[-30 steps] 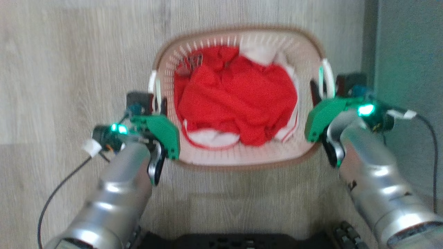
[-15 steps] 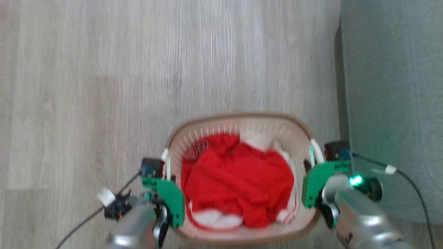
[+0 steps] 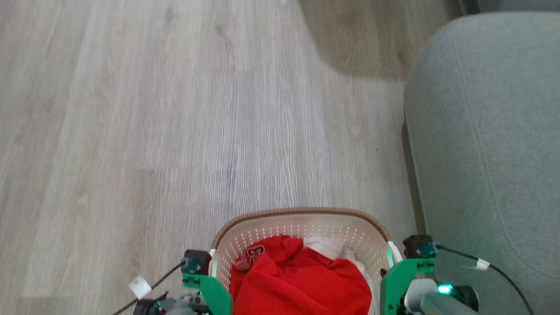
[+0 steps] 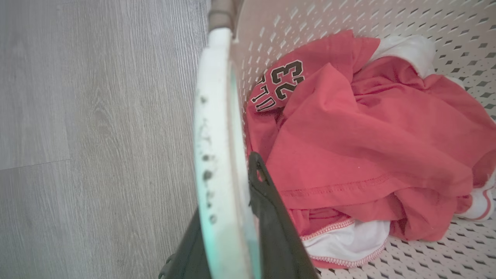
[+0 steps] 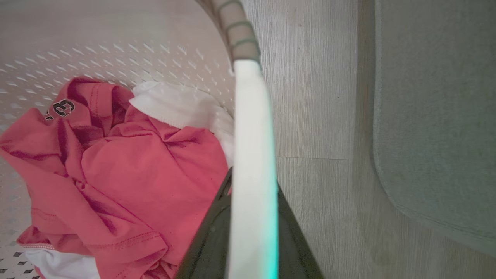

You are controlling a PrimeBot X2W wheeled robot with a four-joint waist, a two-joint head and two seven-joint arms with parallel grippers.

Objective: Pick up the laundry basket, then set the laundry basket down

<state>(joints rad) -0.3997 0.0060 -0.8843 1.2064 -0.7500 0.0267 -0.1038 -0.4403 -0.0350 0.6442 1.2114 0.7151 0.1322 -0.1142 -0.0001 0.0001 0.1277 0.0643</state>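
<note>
Head view: laundry basket (image 3: 302,213) newly cropped

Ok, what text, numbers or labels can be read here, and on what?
"23": dark number with a white outline on the red shirt in the basket, left wrist view.
Letters beside it, perhaps "LL": cut off by a fold, not readable as a word.
The same print in the head and right wrist views: too small or too folded to read.

Grey upholstered seat (image 3: 481,131) right; pale wood floor (image 3: 175,109); red jersey (image 4: 348,135), white garment (image 4: 403,48).
</note>
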